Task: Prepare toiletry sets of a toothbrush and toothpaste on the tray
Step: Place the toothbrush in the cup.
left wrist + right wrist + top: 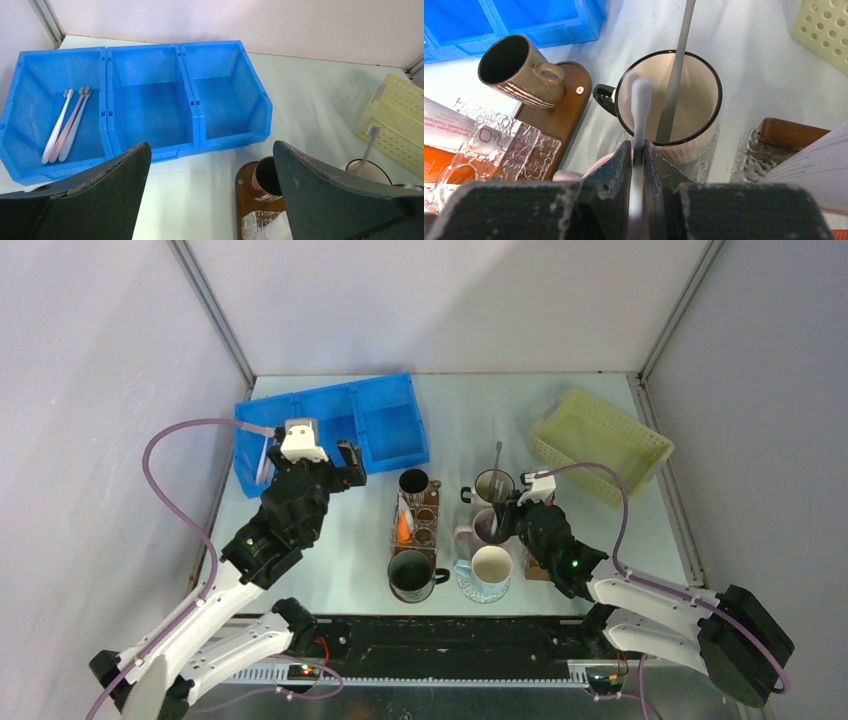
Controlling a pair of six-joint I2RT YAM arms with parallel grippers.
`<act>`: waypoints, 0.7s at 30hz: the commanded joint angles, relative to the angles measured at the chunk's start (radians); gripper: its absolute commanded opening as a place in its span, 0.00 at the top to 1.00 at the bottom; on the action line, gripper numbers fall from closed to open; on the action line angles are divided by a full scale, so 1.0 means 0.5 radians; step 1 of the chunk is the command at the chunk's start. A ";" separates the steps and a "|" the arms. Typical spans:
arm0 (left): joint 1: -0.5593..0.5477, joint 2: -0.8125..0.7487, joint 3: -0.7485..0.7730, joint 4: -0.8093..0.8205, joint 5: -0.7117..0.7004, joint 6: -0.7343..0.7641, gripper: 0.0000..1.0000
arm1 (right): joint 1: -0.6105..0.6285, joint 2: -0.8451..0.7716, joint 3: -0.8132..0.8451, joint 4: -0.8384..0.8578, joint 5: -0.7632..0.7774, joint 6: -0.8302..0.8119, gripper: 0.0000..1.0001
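Observation:
My right gripper is shut on a pale toothbrush, held upright over a pink mug. Behind it, a grey toothbrush stands in a cream mug. In the top view this gripper is among the mugs. My left gripper is open and empty, above the table in front of the blue bins. Three toothbrushes lie in the leftmost bin. An orange and white toothpaste lies on the wooden tray by a brown mug.
A black mug and a white mug stand near the front. A yellow basket sits at the back right. Clear textured boxes lie on the wooden tray. A second wooden tray is at the right.

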 commanded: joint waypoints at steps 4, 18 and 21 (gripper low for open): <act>0.053 -0.023 -0.005 0.000 0.017 -0.050 0.02 | 0.008 0.018 0.046 -0.001 0.013 0.017 0.79; 0.279 0.041 0.088 -0.193 0.085 -0.076 0.02 | -0.002 -0.485 0.181 -0.338 0.010 -0.107 0.46; 0.456 0.127 0.150 -0.298 0.166 -0.096 0.02 | -0.018 -0.646 0.249 -0.441 0.041 -0.170 0.36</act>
